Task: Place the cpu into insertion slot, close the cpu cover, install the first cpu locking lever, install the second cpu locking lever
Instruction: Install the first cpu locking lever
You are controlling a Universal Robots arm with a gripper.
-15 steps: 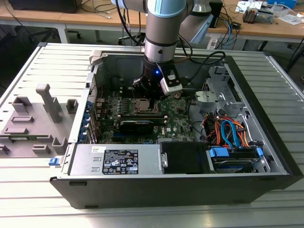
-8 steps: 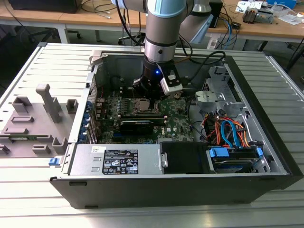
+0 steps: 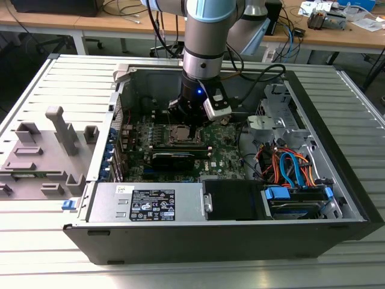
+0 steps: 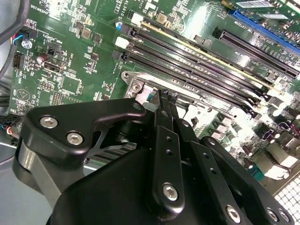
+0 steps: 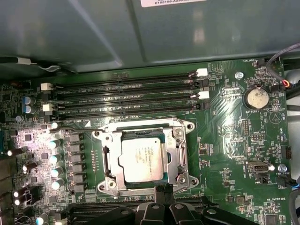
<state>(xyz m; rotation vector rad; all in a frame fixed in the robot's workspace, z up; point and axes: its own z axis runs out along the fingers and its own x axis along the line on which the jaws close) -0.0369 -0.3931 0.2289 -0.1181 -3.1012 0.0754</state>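
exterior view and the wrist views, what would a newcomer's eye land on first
The grey robot arm plunging into the open computer case dominates the exterior view. In the first wrist view, the silvery cpu sits framed by the cpu cover, with the black tool at the cover's edge.

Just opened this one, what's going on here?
A robot arm is reaching down into an open computer case. On the motherboard, the chip sits in place with its metal cover lying flat around it. The gripper, shut, is at the cover's edge on the side next to one bank of memory slots. A thin wire lever runs along the memory-slot side; whether it is latched is unclear.
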